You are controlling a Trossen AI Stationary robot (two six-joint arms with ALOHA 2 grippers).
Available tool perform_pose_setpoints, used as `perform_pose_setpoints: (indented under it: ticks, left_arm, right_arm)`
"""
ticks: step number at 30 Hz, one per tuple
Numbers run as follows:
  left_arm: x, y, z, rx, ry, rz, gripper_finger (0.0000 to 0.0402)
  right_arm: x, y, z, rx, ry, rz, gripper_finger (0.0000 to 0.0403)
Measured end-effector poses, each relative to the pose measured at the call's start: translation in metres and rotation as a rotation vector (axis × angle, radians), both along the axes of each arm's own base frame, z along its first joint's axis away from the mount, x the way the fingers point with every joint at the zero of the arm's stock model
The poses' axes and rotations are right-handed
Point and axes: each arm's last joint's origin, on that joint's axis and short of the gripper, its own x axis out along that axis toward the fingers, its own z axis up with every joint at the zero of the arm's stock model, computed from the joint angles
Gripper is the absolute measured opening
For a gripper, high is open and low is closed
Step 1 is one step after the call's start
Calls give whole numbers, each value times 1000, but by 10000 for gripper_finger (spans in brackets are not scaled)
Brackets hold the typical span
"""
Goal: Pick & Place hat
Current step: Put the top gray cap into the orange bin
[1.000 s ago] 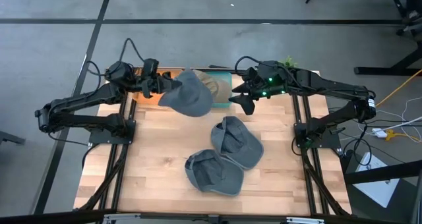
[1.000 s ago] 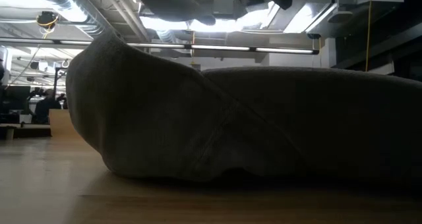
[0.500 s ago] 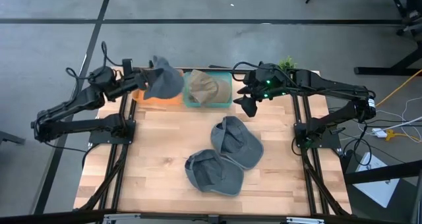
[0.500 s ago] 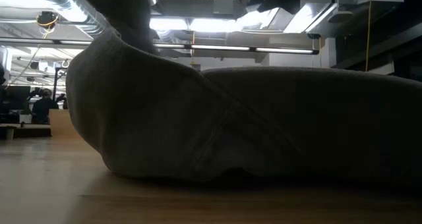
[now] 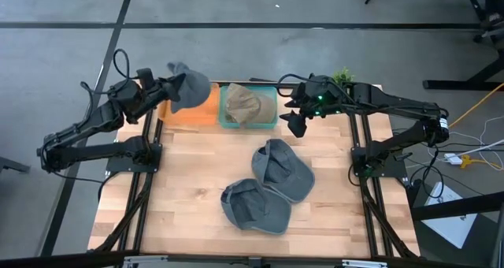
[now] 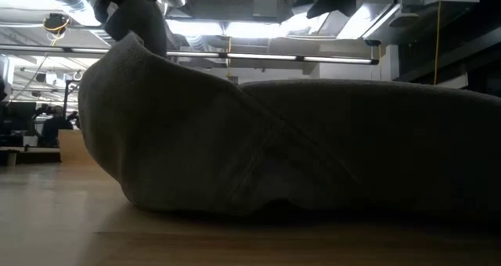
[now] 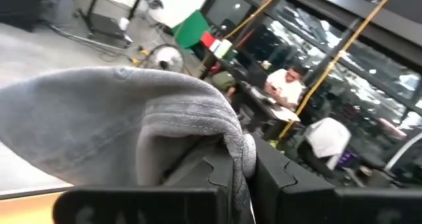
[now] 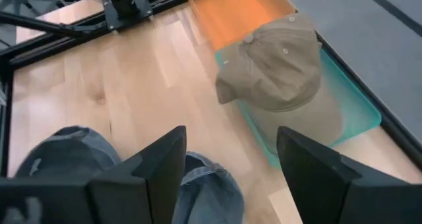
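Note:
My left gripper point(image 5: 170, 89) is shut on a grey hat point(image 5: 193, 86) and carries it in the air over the far end of the orange tray point(image 5: 197, 115). The low view has that hat point(image 6: 141, 19) at its upper left. My right gripper point(image 5: 293, 120) hangs open beside the teal tray point(image 5: 272, 124), touching nothing. A tan hat point(image 5: 248, 105) lies crown up in the teal tray. Two more grey hats point(image 5: 283, 170) point(image 5: 256, 207) lie on the table's middle, overlapping. My left gripper pinches a bunched fold of the grey hat's edge point(image 7: 242, 148) between its two fingers point(image 7: 221, 174). The fingers lie about level and point toward the table's right. The hat is lifted clear, and its crown point(image 7: 105, 112) bulges out beyond the fingertips.
The orange and teal trays stand side by side at the table's far edge. The nearer grey hat point(image 6: 297, 141) fills most of the low view. Bare wood point(image 5: 189, 181) shows left of the two lying hats. People sit at desks point(image 7: 287, 85) in the room beyond.
My left gripper has swung toward the table's left and far edge, carrying the grey hat from beside the teal tray to over the orange tray's far end. The hat has bunched up closer to the fingers. My right gripper has kept open and almost still.

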Motion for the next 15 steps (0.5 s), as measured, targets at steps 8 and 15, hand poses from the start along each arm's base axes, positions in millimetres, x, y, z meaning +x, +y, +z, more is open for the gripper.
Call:
perform_pose_setpoints:
  ticks: [8,15]
  left_arm:
    - [-5,14,-8,-78,27,-43,22]
    - [-8,31,-11,-120,30,-54,22]
  right_arm:
    - [-3,-2,-3,-62,58,43,232]
    - [-6,-13,-4,-70,77,10,232]
